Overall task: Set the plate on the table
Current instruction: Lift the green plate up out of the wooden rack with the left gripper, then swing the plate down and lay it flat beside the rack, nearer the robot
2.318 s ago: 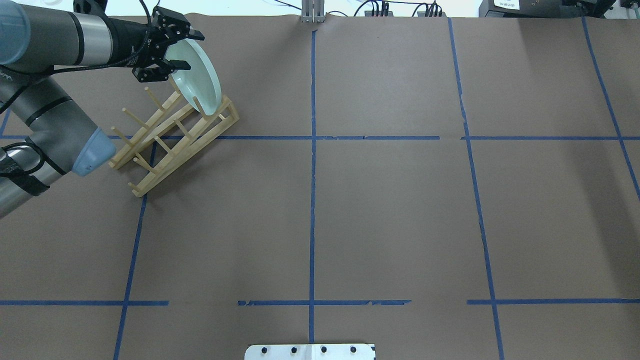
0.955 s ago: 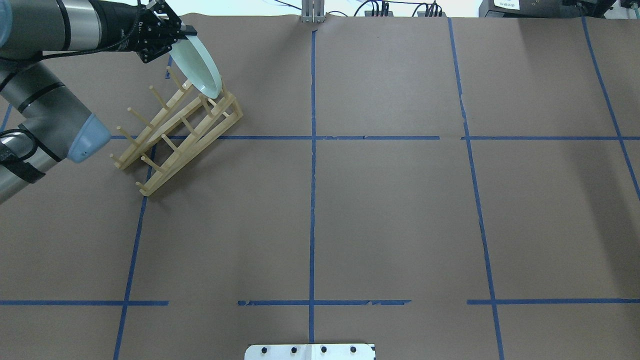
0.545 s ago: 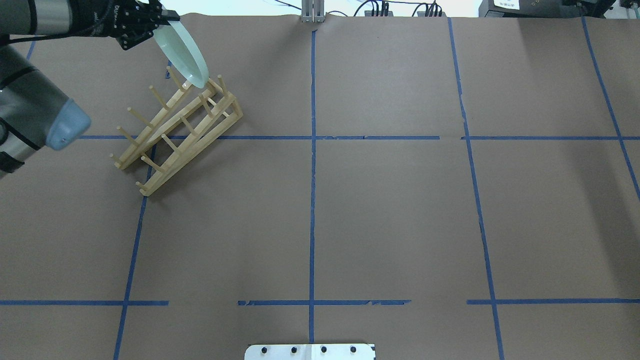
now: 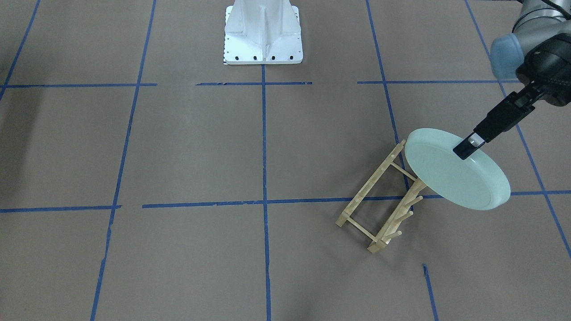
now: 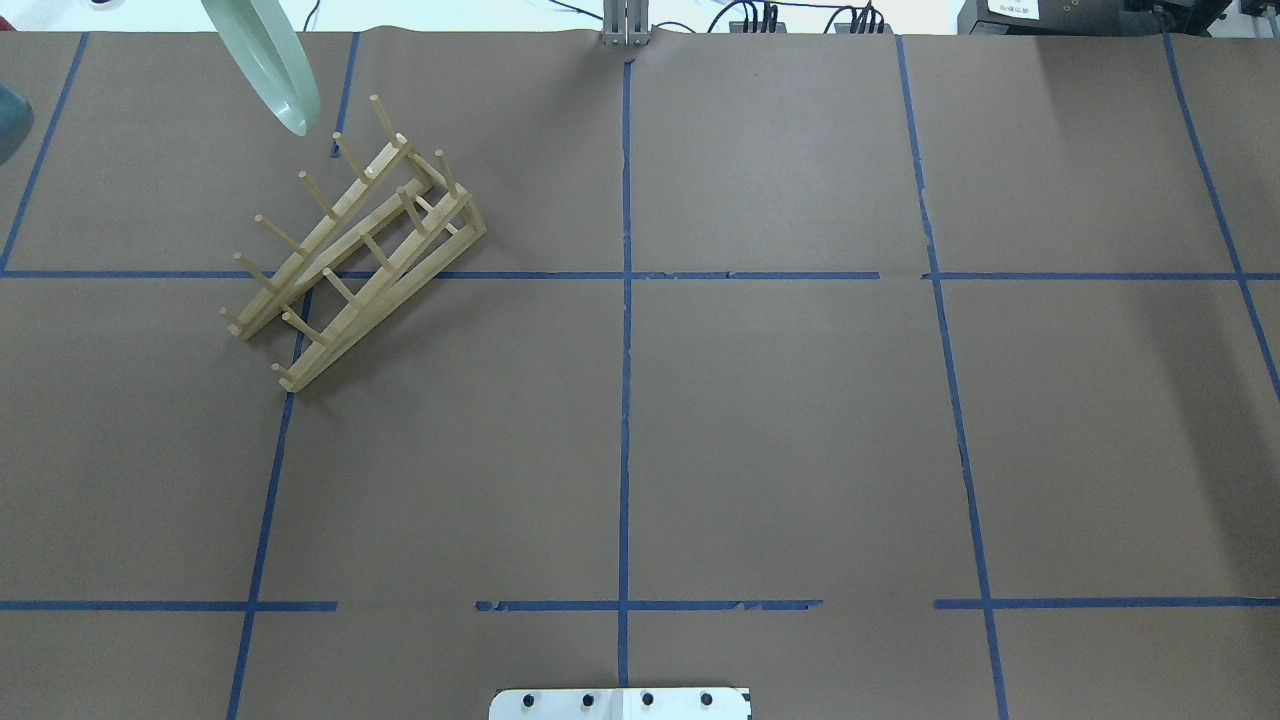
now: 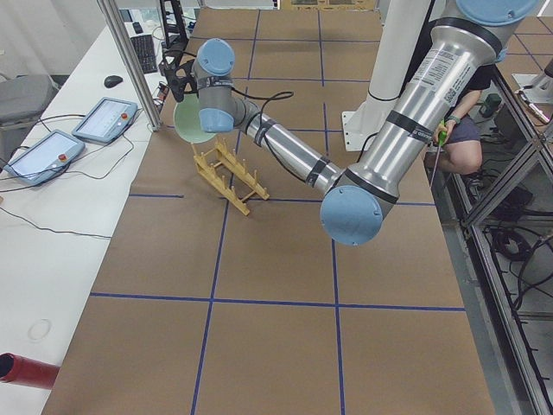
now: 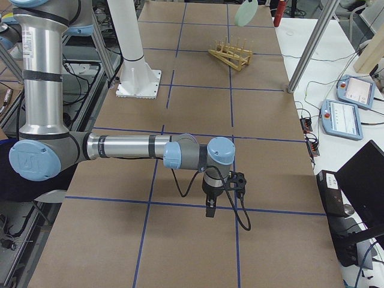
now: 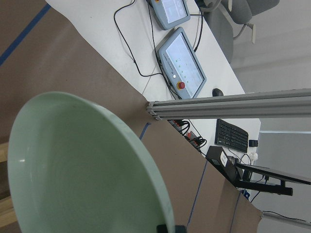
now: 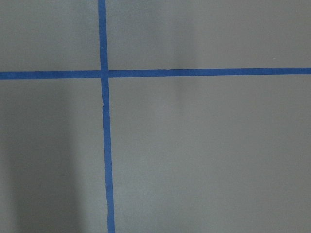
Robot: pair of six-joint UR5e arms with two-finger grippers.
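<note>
1. Watching the left of my overhead feed, I see the plate (image 5: 265, 60) in the air over the far left corner of the table (image 5: 780, 430). It is tipped steeply on edge and touches nothing below it.
2. My front-facing camera shows the left gripper (image 4: 467, 146) clamped together on the plate's raised rim, with one dark finger lying over the edge on the robot's side.
3. On the left wrist camera the plate's hollow face fills the lower left, and a dark fingertip (image 8: 167, 228) shows at the bottom edge against the rim.
4. Just right of the plate and nearer to me, the wooden peg rack (image 5: 350, 250) stands on the table, pegs up, angled across a blue tape line (image 5: 520, 275).
5. Further right, the right gripper (image 7: 208, 210) hangs pointing down, low over the table beside a tape crossing. Only the side camera shows it, and its fingers are apart.
</note>
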